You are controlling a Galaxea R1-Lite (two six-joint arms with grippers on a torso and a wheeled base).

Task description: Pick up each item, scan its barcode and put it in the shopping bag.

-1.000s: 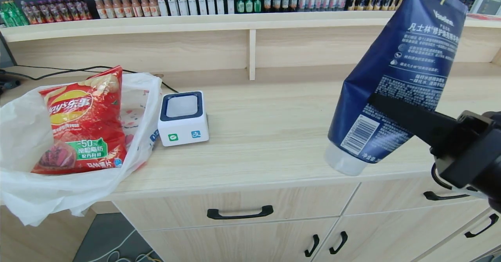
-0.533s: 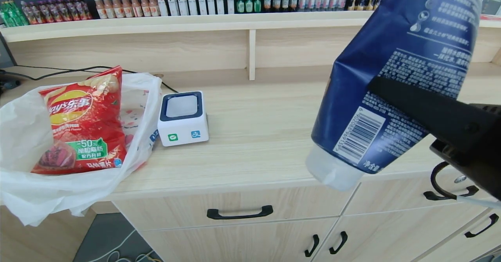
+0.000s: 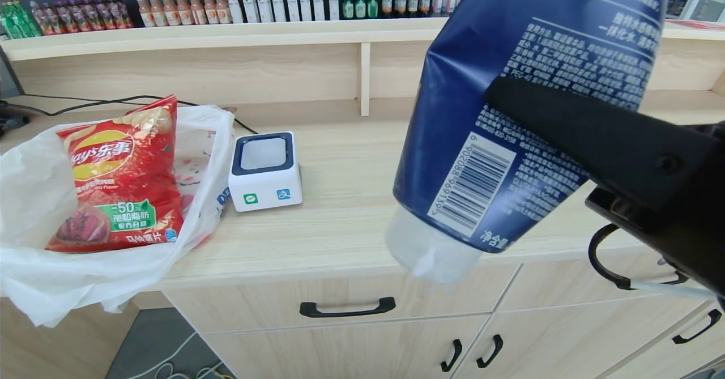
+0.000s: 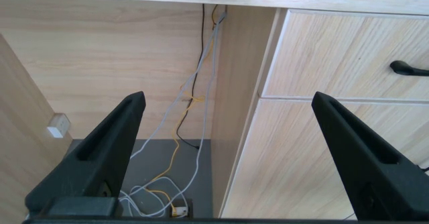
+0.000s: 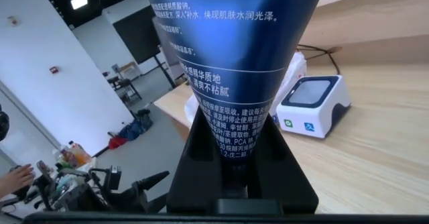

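1. Gripping a blue tube (image 3: 470,84) in the right gripper (image 3: 510,107), clenched across its lower body, with one black finger (image 3: 566,135) laid over the printed back and the other hidden behind.
2. From the right wrist, same clamp: right gripper (image 5: 238,163) closed tight on the tube (image 5: 228,63) from both sides.
3. Holding the tube tilted, translucent cap (image 3: 430,248) lowest and toward the robot's left, barcode (image 3: 470,181) just above the cap and facing the head camera.
4. Hanging over the front edge of the wooden counter (image 3: 351,197), apparently clear of the surface, though the height above it is hard to judge.
5. To the left of the tube, well apart from it: a white cube scanner (image 3: 265,169) with a dark-framed window on top, standing on the counter.
6. Just beside the scanner, at the counter's left end: a white plastic shopping bag (image 3: 34,197), slumped open and drooping over the edge.
7. Inside that bag: a red chip packet (image 3: 119,175), leaning upright.
8. Left gripper (image 4: 228,157) held low beneath the counter, fingers spread wide and grasping nothing, in front of the cabinet drawers (image 4: 335,56) and loose cables (image 4: 181,150) on the floor.
9. Behind the counter: a raised ledge with a long row of bottles (image 3: 340,2).
10. Below the counter front: drawers with black handles (image 3: 347,307).
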